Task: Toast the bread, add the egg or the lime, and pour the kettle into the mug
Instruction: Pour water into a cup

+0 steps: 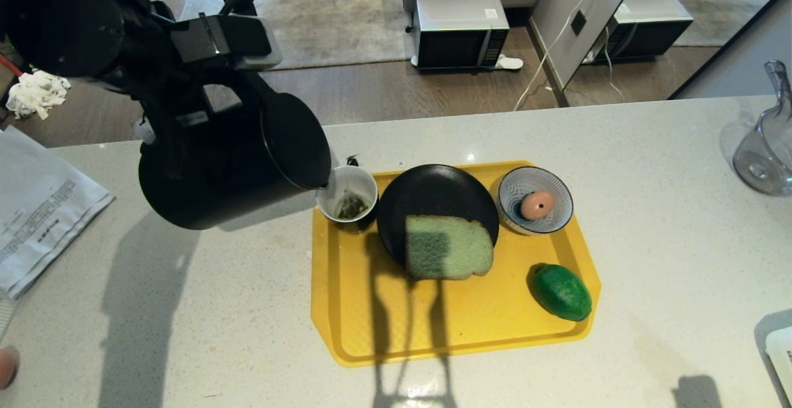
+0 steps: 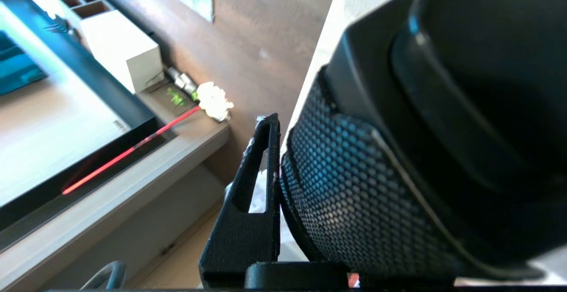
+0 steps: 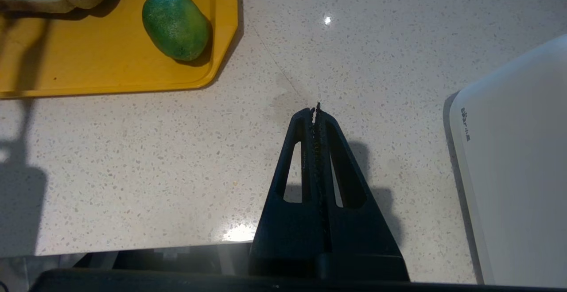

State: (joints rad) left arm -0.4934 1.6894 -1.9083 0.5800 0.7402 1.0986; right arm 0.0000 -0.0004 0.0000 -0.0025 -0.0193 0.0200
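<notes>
Head view shows the left hand (image 1: 185, 117) grasping the kettle (image 1: 235, 160) by its handle, tilted over the mug (image 1: 348, 200) beside it. The kettle looks heavy and rigid, so the handle is the safe hold. The right hand (image 3: 315, 110) is clenched, empty.

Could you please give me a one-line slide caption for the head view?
Left pincer tips the black kettle over the mug on the yellow tray.
</notes>
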